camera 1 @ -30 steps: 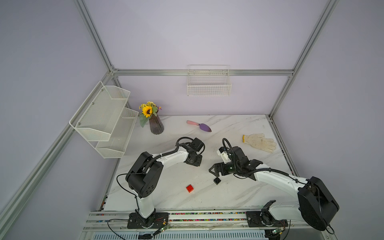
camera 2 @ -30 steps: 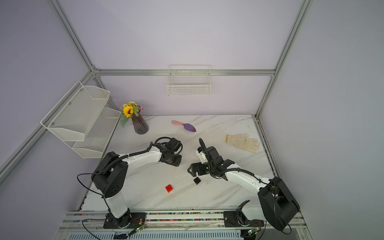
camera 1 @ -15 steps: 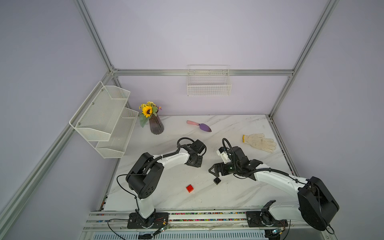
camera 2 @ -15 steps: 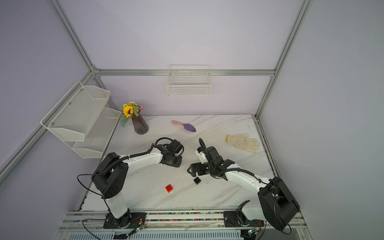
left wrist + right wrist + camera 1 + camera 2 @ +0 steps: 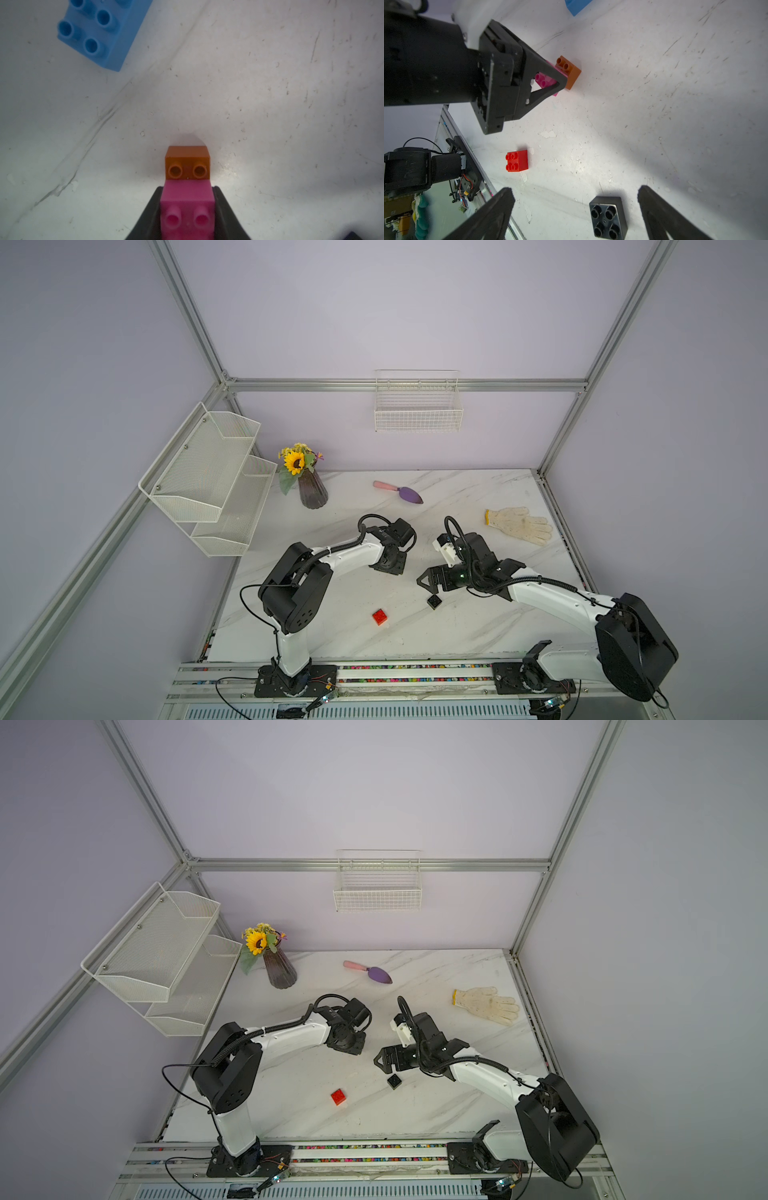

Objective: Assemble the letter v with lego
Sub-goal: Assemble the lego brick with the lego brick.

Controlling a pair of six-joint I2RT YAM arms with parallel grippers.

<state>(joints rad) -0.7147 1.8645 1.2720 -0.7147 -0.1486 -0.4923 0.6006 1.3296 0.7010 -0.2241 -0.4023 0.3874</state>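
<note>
Pink brick (image 5: 187, 199) is clamped in the closed left jaws, overlapping orange brick (image 5: 187, 158), while black brick (image 5: 608, 218) is seen on the surface (image 5: 654, 104) between the wide-open, empty right jaws, right arm (image 5: 552, 597) nearer.

The bench (image 5: 478, 489) is white with grey veins; pink brick (image 5: 187, 207), orange brick (image 5: 187, 164), red brick (image 5: 379, 617), black brick (image 5: 434, 601), light-blue brick (image 5: 99, 31).

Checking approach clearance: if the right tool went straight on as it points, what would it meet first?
Probably the black brick, lying studs-up between the open right tool's fingers; depth is unclear.
</note>
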